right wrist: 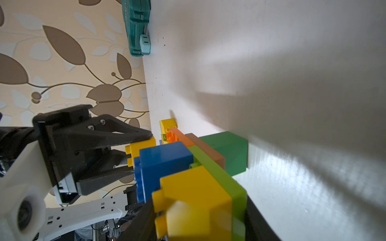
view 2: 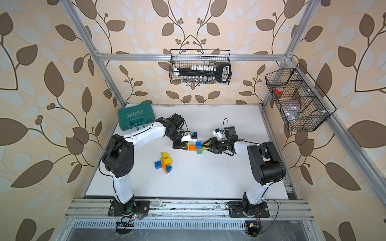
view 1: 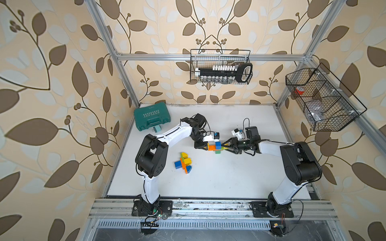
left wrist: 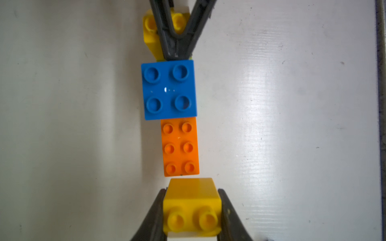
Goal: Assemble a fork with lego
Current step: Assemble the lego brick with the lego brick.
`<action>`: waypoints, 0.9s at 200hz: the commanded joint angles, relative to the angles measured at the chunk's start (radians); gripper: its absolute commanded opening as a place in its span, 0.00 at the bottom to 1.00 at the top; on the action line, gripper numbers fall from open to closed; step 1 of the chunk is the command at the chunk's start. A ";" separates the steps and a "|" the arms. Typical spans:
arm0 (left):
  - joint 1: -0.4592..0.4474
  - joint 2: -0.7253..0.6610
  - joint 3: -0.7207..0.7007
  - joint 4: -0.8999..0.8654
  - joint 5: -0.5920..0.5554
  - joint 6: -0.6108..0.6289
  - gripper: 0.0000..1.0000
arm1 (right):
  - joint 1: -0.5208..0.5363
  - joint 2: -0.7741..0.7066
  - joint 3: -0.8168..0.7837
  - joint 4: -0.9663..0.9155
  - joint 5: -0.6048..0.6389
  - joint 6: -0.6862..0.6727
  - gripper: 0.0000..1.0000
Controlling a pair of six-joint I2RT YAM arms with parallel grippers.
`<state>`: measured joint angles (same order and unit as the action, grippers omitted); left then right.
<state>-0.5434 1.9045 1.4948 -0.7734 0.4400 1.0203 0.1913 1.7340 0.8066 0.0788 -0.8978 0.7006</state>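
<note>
Two robot arms meet near the middle of a white table [view 1: 240, 179]. The left gripper [left wrist: 192, 191] has its jaws pinched on the sides of one yellow brick [left wrist: 192, 201], which sits just at the end of an orange brick [left wrist: 180, 146]; whether those two are joined cannot be told. The right gripper [right wrist: 199, 204] is closed on the other end of the same brick row [view 1: 213, 147], clamping a second yellow brick [right wrist: 194, 192] and the lime plate [right wrist: 211, 164] under it. One blue brick [left wrist: 169, 89] sits mid-row, with one green brick [right wrist: 227, 152] beneath. The row is well clear of every table edge, with open table at 12 and 5 o'clock. One loose brick cluster [view 1: 183, 162] lies at 8 o'clock from the row, and one teal case [view 1: 152, 119] sits in the 10 o'clock corner. A back basket [view 1: 194, 77] hangs at 12 o'clock and a side basket [view 1: 325, 100] at 2 o'clock.
</note>
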 commanded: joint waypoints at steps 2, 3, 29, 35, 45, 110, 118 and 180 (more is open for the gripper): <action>-0.014 -0.026 0.036 0.033 0.054 -0.029 0.14 | -0.001 0.030 0.014 -0.046 -0.008 -0.025 0.48; -0.015 -0.025 0.036 0.034 0.054 -0.031 0.14 | 0.000 0.031 0.014 -0.045 -0.008 -0.025 0.48; -0.027 -0.004 0.029 0.057 0.046 -0.045 0.13 | -0.001 0.041 0.009 -0.030 -0.015 -0.019 0.49; -0.026 -0.002 0.025 0.068 0.050 -0.053 0.13 | -0.001 0.042 0.008 -0.028 -0.015 -0.019 0.48; -0.026 0.004 0.029 0.069 0.057 -0.061 0.13 | -0.001 0.045 0.006 -0.029 -0.012 -0.021 0.49; -0.035 0.039 0.035 0.066 0.042 -0.081 0.13 | -0.004 0.052 0.003 -0.021 -0.006 -0.015 0.49; -0.036 0.043 0.033 0.070 0.039 -0.084 0.13 | -0.004 0.053 0.002 -0.020 -0.006 -0.016 0.49; -0.037 0.061 0.028 0.078 0.014 -0.111 0.13 | -0.012 0.062 -0.008 -0.013 -0.006 -0.016 0.48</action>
<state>-0.5705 1.9560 1.5097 -0.6994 0.4625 0.9302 0.1829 1.7638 0.8066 0.1005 -0.9428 0.6937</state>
